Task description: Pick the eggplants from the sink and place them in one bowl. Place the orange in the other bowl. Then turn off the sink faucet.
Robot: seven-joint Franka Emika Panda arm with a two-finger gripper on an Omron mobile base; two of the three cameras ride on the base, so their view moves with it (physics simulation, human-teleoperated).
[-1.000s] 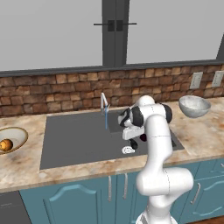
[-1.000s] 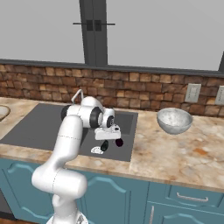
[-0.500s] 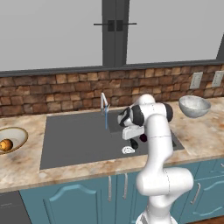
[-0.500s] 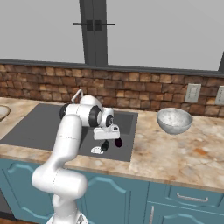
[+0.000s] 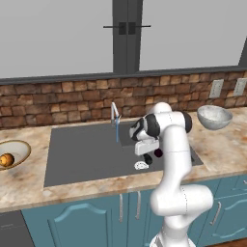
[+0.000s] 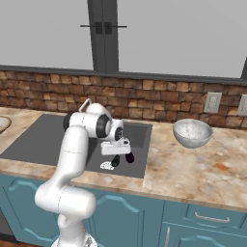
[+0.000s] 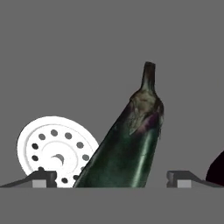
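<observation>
While the arm hangs low over the right end of the sink (image 5: 82, 154), the gripper has shifted slightly since a second ago; the bowls sit as they did.

Fingers released, spread wide; one fingertip (image 7: 41, 178) at each side of the hand view with an eggplant (image 7: 127, 144) lying between them, not clasped. Stem end points away from the hand. Whether the tips touch the basin floor, cannot tell.

Edges and room:
- Drain (image 7: 57, 151) lies just beside the eggplant, partly covered by it.
- A second dark shape (image 7: 216, 173) at the hand view's right edge, cut off; probably the other eggplant, cannot confirm.
- Open grey basin floor beyond the stem, well clear.
- Gripper sits near the sink's front right corner, close to the counter (image 6: 207, 169) edge.

View differences:
- Left base view shows the faucet (image 5: 115, 113) with its blue stream running, just behind the wrist, and the shallow tan-rimmed bowl (image 5: 19, 147) far left on the counter with the orange (image 5: 6, 159) in it.
- Right base view shows a dark eggplant (image 6: 129, 157) beside the hand, with the drain (image 6: 107, 166) under the wrist.
- Speckled bowl (image 6: 192, 132) stands on the counter right of the sink, well apart from the hand.
- Brick backsplash (image 5: 58, 103) runs behind.
</observation>
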